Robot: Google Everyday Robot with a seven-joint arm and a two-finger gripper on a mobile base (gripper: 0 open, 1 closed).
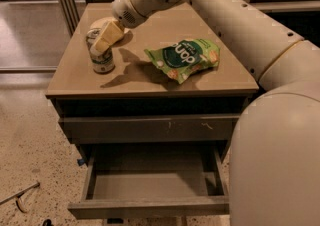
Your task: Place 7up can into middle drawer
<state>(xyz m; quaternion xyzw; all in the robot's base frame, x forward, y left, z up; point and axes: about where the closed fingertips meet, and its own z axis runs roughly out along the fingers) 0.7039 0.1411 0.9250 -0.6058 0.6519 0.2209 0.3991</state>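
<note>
My gripper (107, 36) sits at the top of the can (102, 59), upright on the worktop (150, 77) — gripping or not, I can't tell. The drawer (150, 182) stands open below, ready to receive it.

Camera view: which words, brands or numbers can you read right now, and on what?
Green snack bag: large white lettering, upside down to the camera, too blurred to quote.
7up can: label marks too blurred to read.
Middle drawer, open: no text.
Gripper, at the can's top: no text.
</note>
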